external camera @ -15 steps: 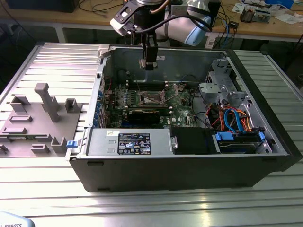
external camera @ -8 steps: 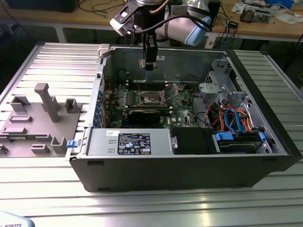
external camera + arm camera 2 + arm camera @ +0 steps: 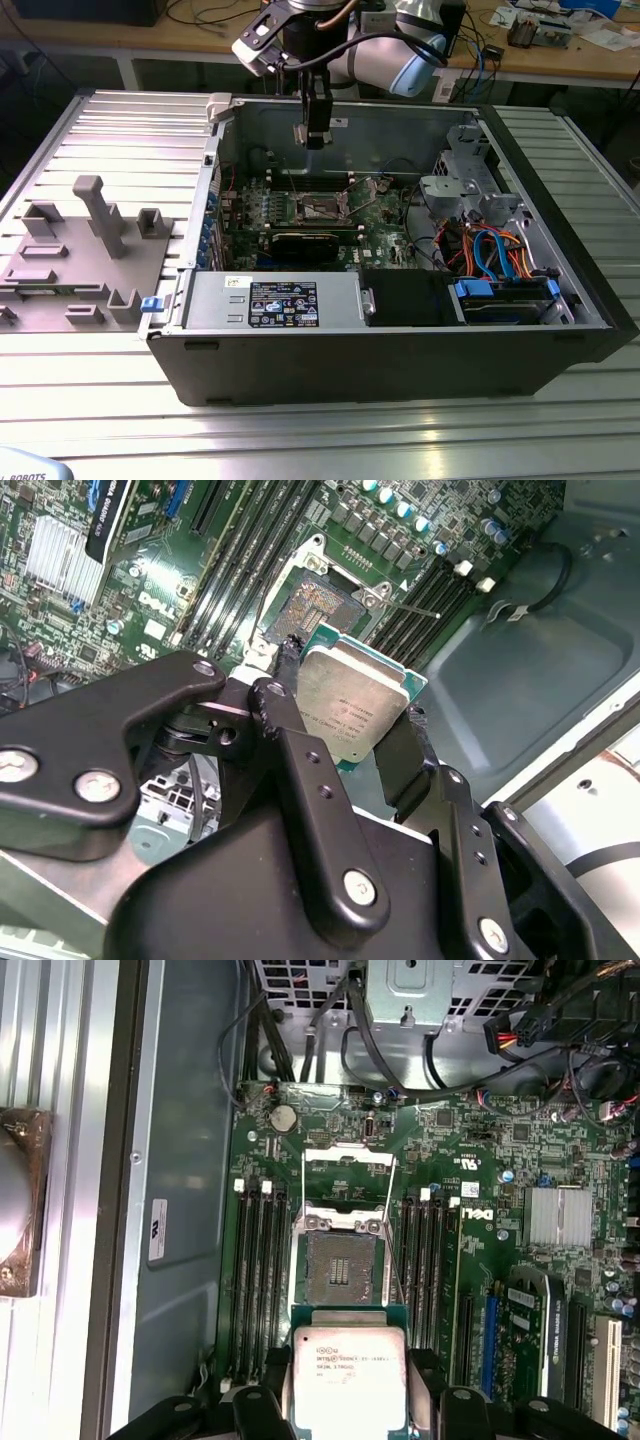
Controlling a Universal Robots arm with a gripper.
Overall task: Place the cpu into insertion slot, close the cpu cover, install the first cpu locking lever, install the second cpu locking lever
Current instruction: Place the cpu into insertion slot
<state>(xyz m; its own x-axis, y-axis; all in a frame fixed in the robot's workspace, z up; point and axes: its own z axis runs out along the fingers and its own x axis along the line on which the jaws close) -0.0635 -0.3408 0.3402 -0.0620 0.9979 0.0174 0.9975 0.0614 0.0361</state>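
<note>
My gripper [image 3: 315, 138] hangs inside the open computer case [image 3: 560, 340], above the motherboard. It is shut on the cpu [image 3: 352, 705], a pale silver square chip on a green backing, held by two opposite edges between the black fingers [image 3: 283, 705]. In the first wrist view the cpu [image 3: 348, 1375] sits just short of the bare insertion slot [image 3: 342, 1265], clear of the board. The cpu cover [image 3: 348, 1163], a silvery frame, is swung open on the slot's far side. A thin wire locking lever [image 3: 389, 1222] stands unlatched beside the slot.
Memory slots [image 3: 258, 1260] flank the socket on both sides. A grey drive cage [image 3: 465, 180] and coloured cables [image 3: 490, 250] fill the exterior view's right of the case, a power supply [image 3: 275, 300] its front. Grey fixtures [image 3: 90, 230] stand outside on the table.
</note>
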